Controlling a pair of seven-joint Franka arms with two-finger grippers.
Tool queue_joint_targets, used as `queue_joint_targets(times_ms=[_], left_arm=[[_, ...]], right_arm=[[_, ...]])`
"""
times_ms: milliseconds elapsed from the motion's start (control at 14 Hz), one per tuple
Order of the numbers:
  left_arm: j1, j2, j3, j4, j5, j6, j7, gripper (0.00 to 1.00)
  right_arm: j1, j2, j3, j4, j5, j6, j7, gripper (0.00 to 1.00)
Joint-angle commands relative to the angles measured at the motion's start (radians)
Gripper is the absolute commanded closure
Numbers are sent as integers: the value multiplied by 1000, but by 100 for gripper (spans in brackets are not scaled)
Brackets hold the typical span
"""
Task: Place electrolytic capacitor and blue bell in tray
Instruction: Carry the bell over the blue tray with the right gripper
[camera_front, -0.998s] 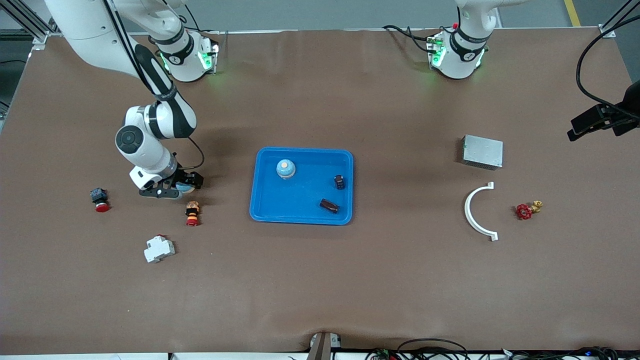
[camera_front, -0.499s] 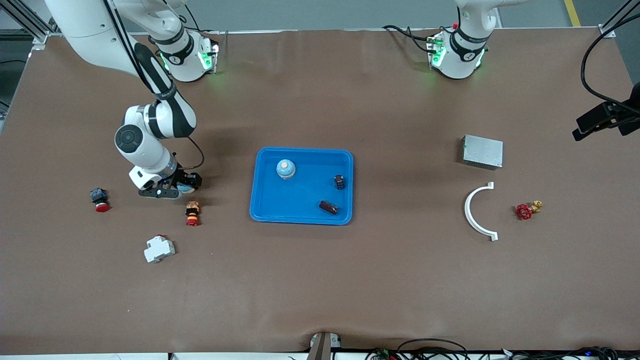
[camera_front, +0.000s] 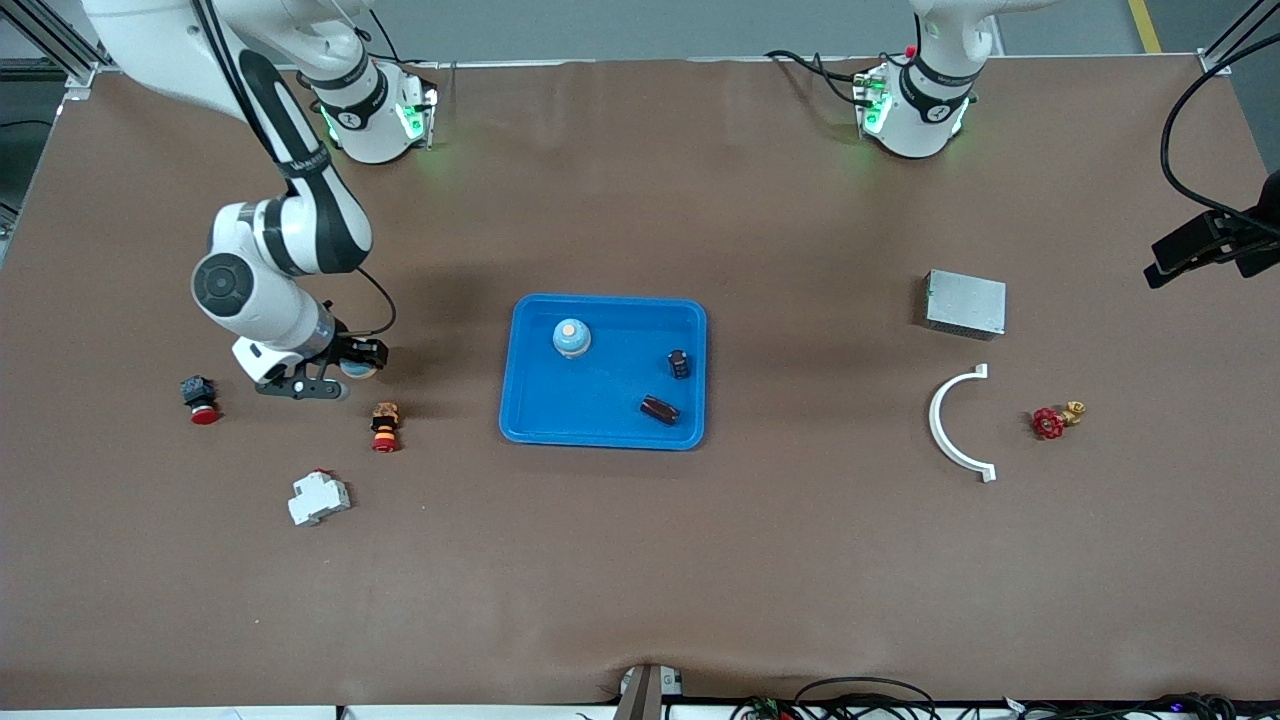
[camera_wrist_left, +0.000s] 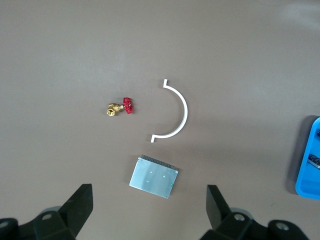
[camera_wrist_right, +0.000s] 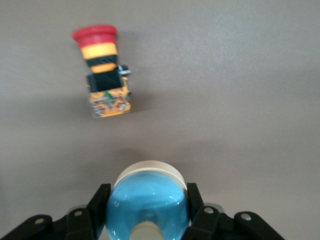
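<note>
The bright-blue tray (camera_front: 600, 425) lies mid-table. In it are a blue bell (camera_front: 571, 338) and two dark electrolytic capacitors, one upright (camera_front: 679, 364) and one lying (camera_front: 659, 410). My right gripper (camera_front: 350, 368) is shut on a second blue bell (camera_wrist_right: 147, 205), a blue dome on a cream base. It holds the bell low over the bare table between the tray and the right arm's end. My left gripper (camera_wrist_left: 150, 212) is open and empty, high over the table near the grey metal box (camera_wrist_left: 153, 176). Its dark hand shows at the front view's edge (camera_front: 1215, 240).
A red-and-yellow push button (camera_front: 385, 425) lies just beside the held bell and also shows in the right wrist view (camera_wrist_right: 103, 75). A red-capped button (camera_front: 198, 398) and a white breaker (camera_front: 318, 497) lie nearby. A grey box (camera_front: 965, 303), a white arc (camera_front: 945, 425) and a red valve (camera_front: 1052, 420) lie toward the left arm's end.
My right arm has closed its gripper on the blue bell and lifted it a little. The left hand shifted slightly.
</note>
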Motion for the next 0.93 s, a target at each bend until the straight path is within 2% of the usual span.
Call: queue_joint_targets(times_ms=[0, 143, 356, 855], left_arm=[[-1, 0, -1, 13, -14, 1, -8, 0], [2, 2, 1, 13, -14, 3, -8, 0], [2, 2, 1, 11, -13, 1, -8, 0], [2, 2, 1, 11, -14, 1, -6, 0]], right_arm=[[48, -60, 1, 12, 99, -56, 26, 100], [77, -59, 2, 40, 121, -75, 81, 100], [180, -44, 1, 95, 119, -72, 260, 100], [342, 103, -1, 299, 117, -75, 590, 100]])
